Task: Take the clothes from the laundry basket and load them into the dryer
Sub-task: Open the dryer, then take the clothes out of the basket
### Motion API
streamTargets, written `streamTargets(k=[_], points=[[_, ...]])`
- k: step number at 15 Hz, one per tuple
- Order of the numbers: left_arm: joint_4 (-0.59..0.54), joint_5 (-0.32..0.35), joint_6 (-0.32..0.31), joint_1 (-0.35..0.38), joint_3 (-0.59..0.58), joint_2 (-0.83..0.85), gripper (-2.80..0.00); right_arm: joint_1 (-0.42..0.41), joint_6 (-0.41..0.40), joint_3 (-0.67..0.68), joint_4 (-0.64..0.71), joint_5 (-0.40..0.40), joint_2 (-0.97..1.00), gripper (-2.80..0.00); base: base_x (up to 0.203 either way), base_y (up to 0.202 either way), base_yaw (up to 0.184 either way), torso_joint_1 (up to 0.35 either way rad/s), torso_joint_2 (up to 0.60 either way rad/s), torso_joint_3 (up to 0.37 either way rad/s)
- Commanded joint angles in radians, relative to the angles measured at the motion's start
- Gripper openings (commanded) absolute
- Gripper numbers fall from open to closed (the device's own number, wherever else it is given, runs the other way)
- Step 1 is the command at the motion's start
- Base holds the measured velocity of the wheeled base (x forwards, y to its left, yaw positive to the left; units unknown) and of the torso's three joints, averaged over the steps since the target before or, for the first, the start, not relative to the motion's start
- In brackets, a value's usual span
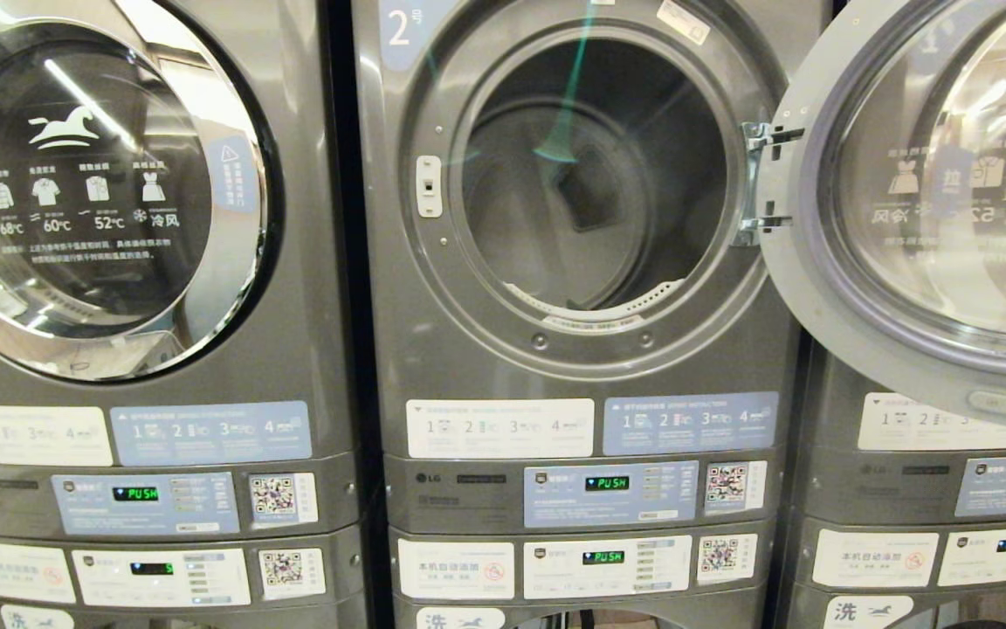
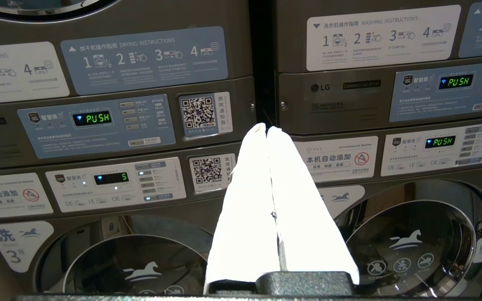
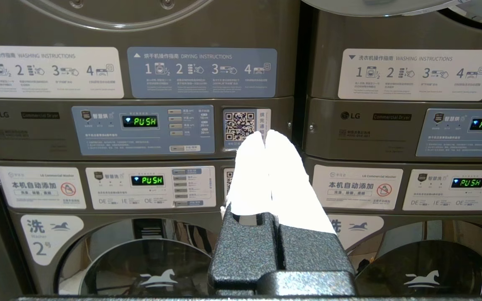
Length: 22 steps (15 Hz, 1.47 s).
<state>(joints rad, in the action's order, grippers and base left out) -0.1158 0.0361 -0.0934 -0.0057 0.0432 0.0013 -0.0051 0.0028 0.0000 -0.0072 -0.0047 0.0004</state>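
Observation:
The dryer (image 1: 573,358), dark grey with a "2" label at its top left, fills the middle of the head view. Its drum opening (image 1: 590,175) is uncovered, and its round glass door (image 1: 817,323) hangs swung out to the right. The laundry basket and the clothes are out of view. Neither arm shows in the head view. My left gripper (image 2: 266,127) is shut, its white fingers pressed together with nothing between them, level with the control panels below the dryer. My right gripper (image 3: 265,134) is shut and empty too, facing the same panel row.
A same-looking machine with a closed chrome-ringed door (image 1: 93,192) stands to the left. Another stack (image 1: 922,489) stands to the right, partly behind the open door. Washers with smaller round doors (image 3: 149,267) sit underneath. The open door juts into the space on the right.

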Motion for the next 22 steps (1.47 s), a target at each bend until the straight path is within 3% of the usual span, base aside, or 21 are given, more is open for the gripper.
streamTargets(k=[1,8,22], points=[[-0.002,0.002,-0.004,0.000,0.001,-0.001,-2.80,-0.001,0.000,0.000,0.000,0.000,0.000,-2.80,0.000,0.000,0.000,0.000,0.00,0.000],[-0.002,0.001,-0.011,0.000,0.000,-0.001,-2.80,0.001,0.000,0.000,0.000,0.000,0.000,-2.80,0.000,0.000,0.000,0.001,0.00,-0.019],[-0.002,-0.001,-0.009,0.000,0.000,-0.001,-2.80,-0.001,0.000,0.000,0.000,0.000,0.000,-2.80,0.000,0.000,0.000,0.002,0.00,-0.192]])
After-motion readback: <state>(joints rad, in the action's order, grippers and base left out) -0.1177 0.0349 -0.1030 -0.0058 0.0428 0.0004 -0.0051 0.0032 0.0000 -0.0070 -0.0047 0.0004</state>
